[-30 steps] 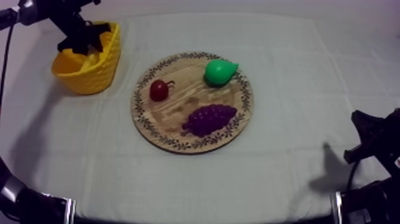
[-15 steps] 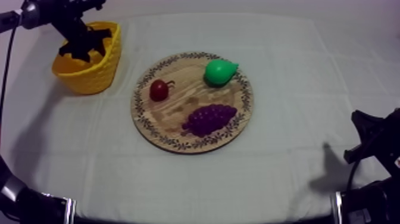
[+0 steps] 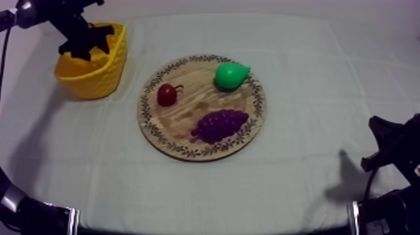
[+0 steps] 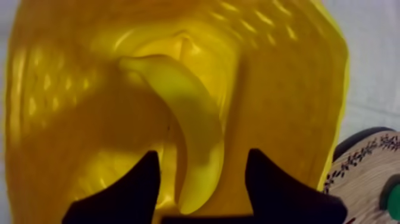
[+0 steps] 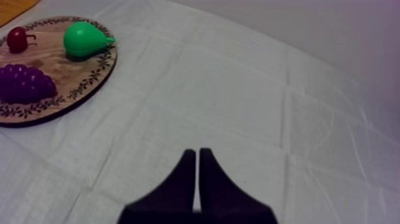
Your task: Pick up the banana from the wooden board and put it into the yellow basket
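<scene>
Banana (image 4: 190,107) lay inside the dimpled yellow basket (image 4: 286,89), smooth and curved, its long axis running from the far wall toward the left pincer (image 4: 202,153), whose fingers stood apart with its near end between them. The right pincer (image 5: 196,152) was pressed together over the desk (image 5: 238,89). The round wooden board (image 3: 187,119) held a pear (image 3: 231,75), grapes (image 3: 219,124) and a small red fruit (image 3: 166,94).

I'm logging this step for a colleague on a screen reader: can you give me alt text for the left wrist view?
The banana lies inside the yellow basket, with the left gripper open above it, one black finger at each side and neither touching it. The patterned rim of the wooden board shows beside the basket.
</scene>
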`<control>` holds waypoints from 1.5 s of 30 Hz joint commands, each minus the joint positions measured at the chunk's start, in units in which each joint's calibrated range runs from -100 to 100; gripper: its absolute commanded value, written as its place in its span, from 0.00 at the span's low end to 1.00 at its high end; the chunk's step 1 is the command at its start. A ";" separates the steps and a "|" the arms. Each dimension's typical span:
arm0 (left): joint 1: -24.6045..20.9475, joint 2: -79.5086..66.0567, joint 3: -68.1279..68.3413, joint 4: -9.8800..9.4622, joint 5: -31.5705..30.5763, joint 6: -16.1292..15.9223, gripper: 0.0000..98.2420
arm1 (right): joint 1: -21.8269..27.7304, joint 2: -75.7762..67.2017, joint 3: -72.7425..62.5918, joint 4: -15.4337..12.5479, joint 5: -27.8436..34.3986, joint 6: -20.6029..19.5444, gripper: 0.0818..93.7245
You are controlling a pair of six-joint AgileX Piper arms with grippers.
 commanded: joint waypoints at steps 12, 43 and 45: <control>-1.42 -7.37 3.84 -0.62 -0.27 0.53 0.14 | -0.02 -0.03 -0.03 0.00 -0.11 -0.03 0.00; 0.02 -80.90 68.37 14.25 -42.61 -16.59 0.00 | -0.02 -0.03 -0.03 0.00 -0.11 -0.02 0.00; 0.52 -86.65 74.71 13.95 -44.25 -15.58 0.00 | -0.02 -0.03 -0.03 0.00 -0.11 -0.04 0.00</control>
